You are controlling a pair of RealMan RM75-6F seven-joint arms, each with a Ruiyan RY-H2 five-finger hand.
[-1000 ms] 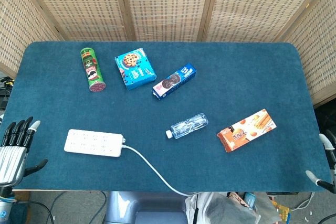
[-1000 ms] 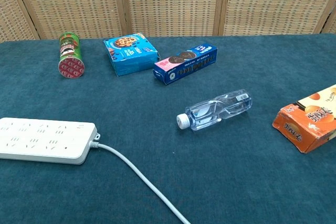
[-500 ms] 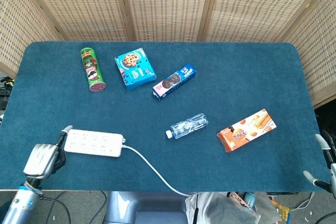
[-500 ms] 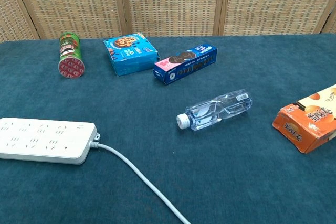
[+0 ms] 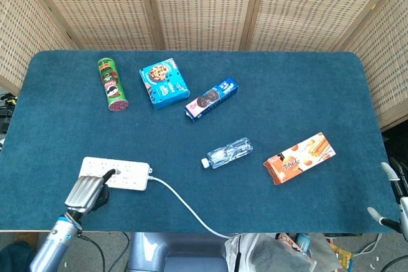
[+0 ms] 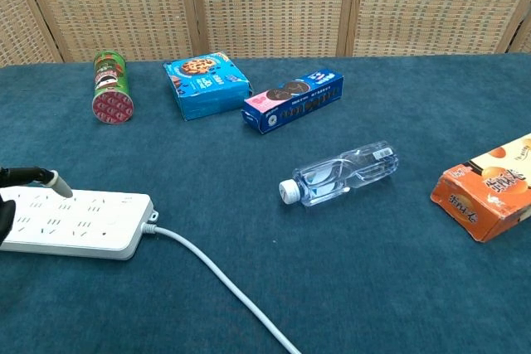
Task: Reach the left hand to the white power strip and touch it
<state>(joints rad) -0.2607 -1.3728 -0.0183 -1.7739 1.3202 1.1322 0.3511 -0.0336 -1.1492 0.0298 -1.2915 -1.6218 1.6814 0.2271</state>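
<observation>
A table (image 5: 306, 87) covered in blue cloth is seen, bearing a white power strip (image 5: 124, 174), chip can (image 5: 112, 85), two cookie boxes (image 5: 164, 83), a water bottle (image 5: 227, 153) and an orange snack box (image 5: 299, 157).

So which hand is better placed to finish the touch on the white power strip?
Left. The left hand is already at the white power strip, fingertips over it; the right hand sits at the table's right edge.

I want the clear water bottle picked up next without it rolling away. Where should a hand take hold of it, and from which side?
Probably grip the water bottle around its mid-body, coming straight down from above with the fingers closing across its width. It lies on its side on the table, white cap toward the robot's left, so the long round body could roll if pushed sideways. The space around it is open.
</observation>
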